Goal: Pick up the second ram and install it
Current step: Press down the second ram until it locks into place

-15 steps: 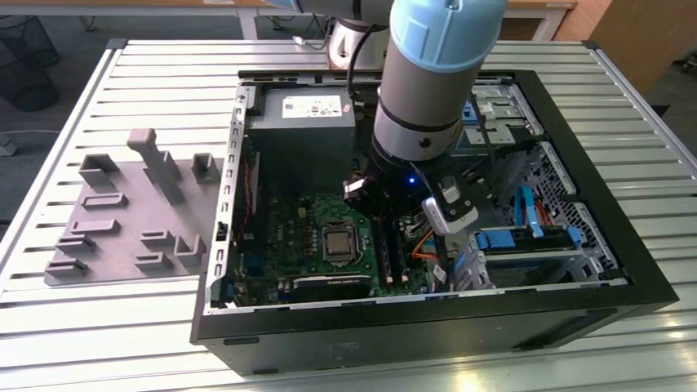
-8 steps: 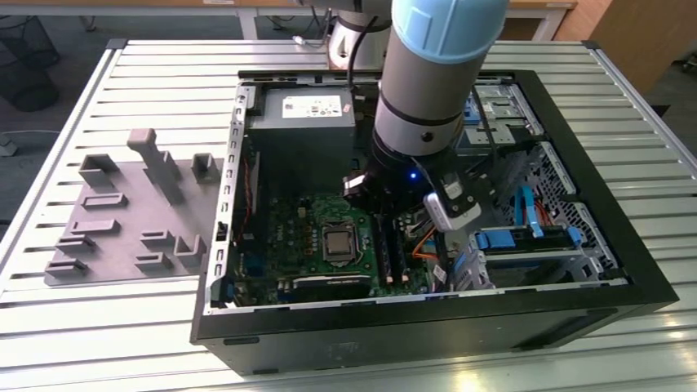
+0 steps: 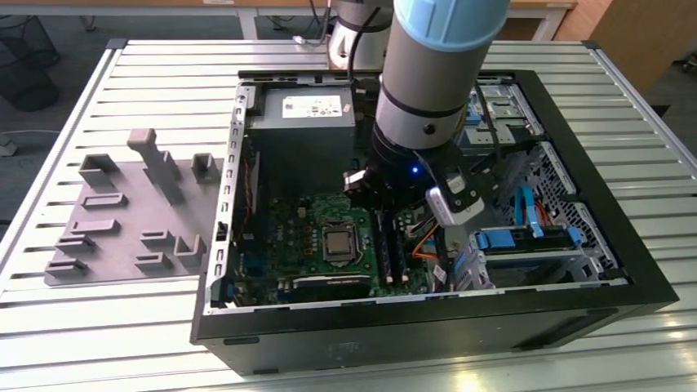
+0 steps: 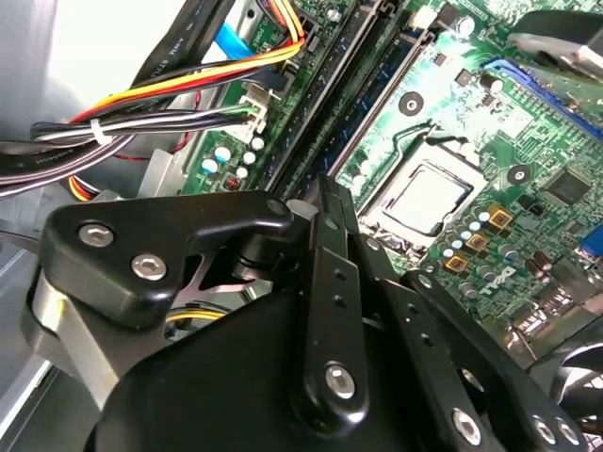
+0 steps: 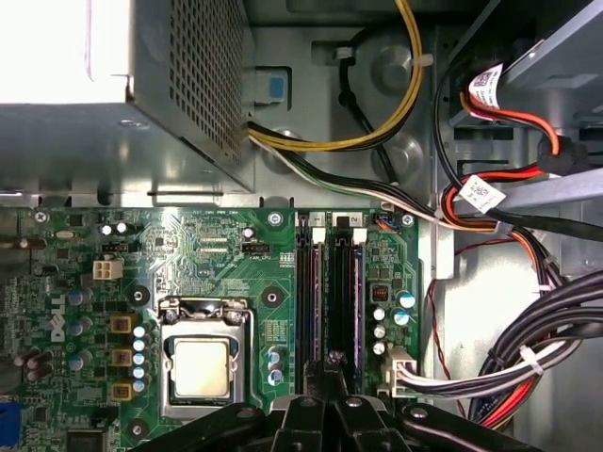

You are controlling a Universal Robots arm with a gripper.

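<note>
Across the slatted metal table [image 3: 142,327] lies an open black computer case [image 3: 436,327], with a grey fixture plate [image 3: 120,224] of plastic blocks beside it on the exterior view's left. Inside the case sits a green motherboard [image 5: 217,254], its silver CPU socket [image 5: 203,363] plain in both wrist views, and a grey power supply [image 5: 113,122] at one end. Bundled cables [image 5: 528,353] run along the case wall. The arm [image 3: 436,73] reaches down into the case and hides a small part of the board in the exterior view. Its gripper [image 5: 332,363] hangs directly over the black memory slots [image 5: 330,282], fingers drawn narrow. Whether the second ram [image 5: 358,292] is the strip seated in the slot or is pinched between the fingers, I cannot tell; the black linkage covers that spot.
</note>
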